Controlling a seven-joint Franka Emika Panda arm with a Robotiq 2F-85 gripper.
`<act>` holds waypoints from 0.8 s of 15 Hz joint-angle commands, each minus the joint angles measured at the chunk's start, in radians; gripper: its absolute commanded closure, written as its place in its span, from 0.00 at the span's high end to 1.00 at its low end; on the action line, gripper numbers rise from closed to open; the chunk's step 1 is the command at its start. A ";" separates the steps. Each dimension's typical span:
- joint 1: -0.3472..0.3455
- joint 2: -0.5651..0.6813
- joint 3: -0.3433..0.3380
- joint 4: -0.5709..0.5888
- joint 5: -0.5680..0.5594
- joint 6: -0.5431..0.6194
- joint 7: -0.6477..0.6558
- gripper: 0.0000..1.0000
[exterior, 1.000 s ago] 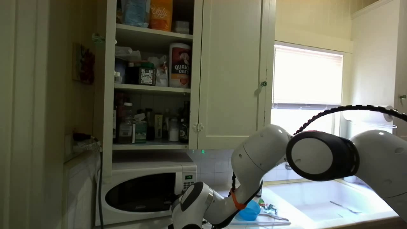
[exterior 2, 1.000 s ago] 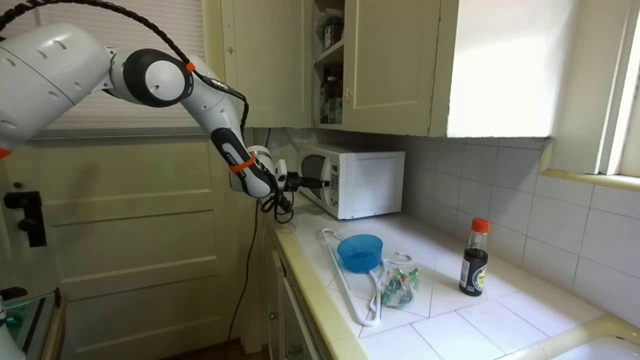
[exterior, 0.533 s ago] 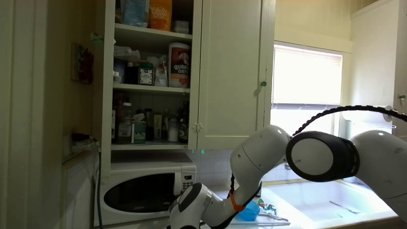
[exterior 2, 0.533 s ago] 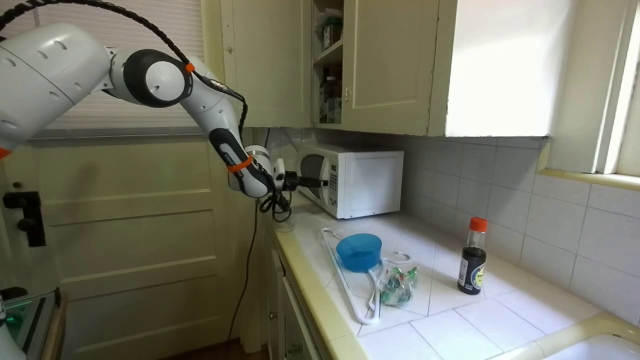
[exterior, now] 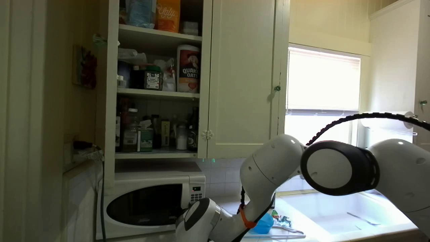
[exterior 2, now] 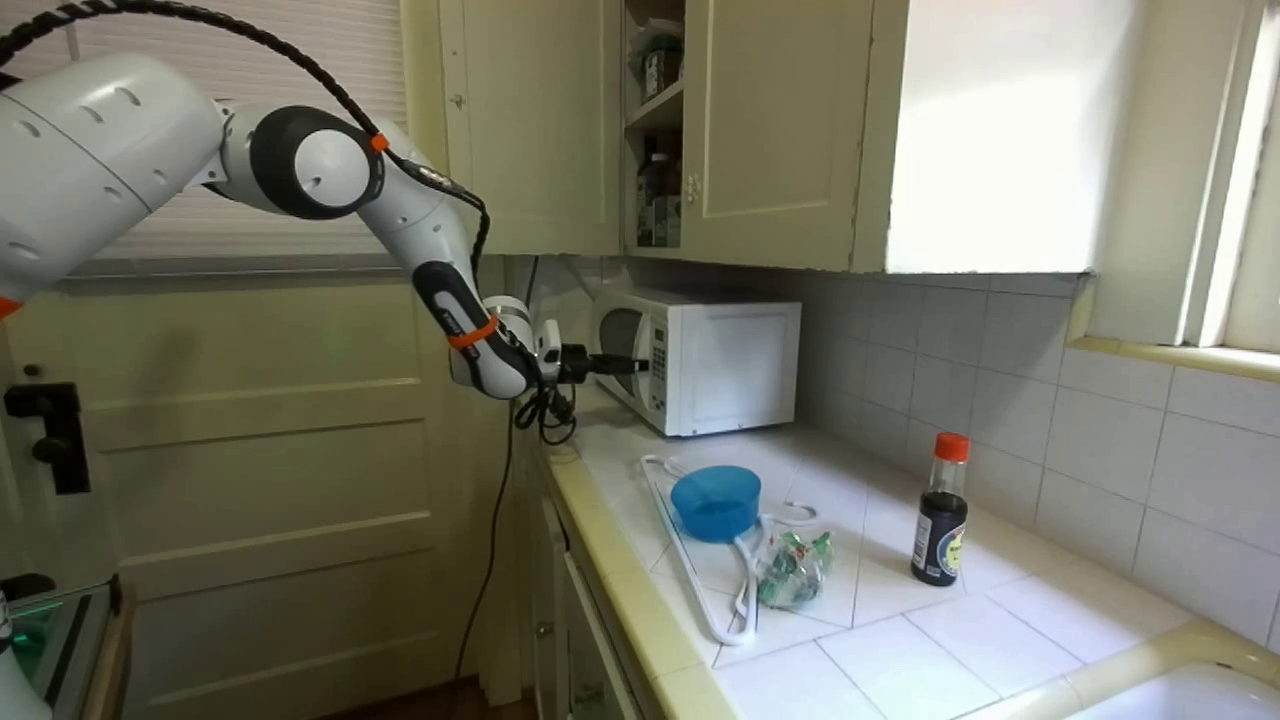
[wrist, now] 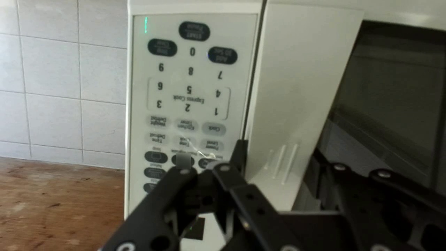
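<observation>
The black two-fingered claw is clamped on the long white plastic handle of a boxy white microwave, its jaws pressed to either side. Just beside the claw on one side is the pale keypad with dark oval buttons; on the other is the dark oval door window. In an exterior view, lower than the claw, a round translucent blue plastic bowl and, farther from it, a red-capped bottle of dark liquid stand on the white-tiled tabletop.
</observation>
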 commanded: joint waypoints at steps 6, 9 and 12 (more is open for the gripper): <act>0.077 0.045 0.028 0.003 -0.028 -0.005 -0.072 0.66; 0.084 0.056 0.033 0.012 -0.011 -0.030 -0.124 0.80; 0.116 0.101 0.039 0.055 0.088 -0.161 -0.212 1.00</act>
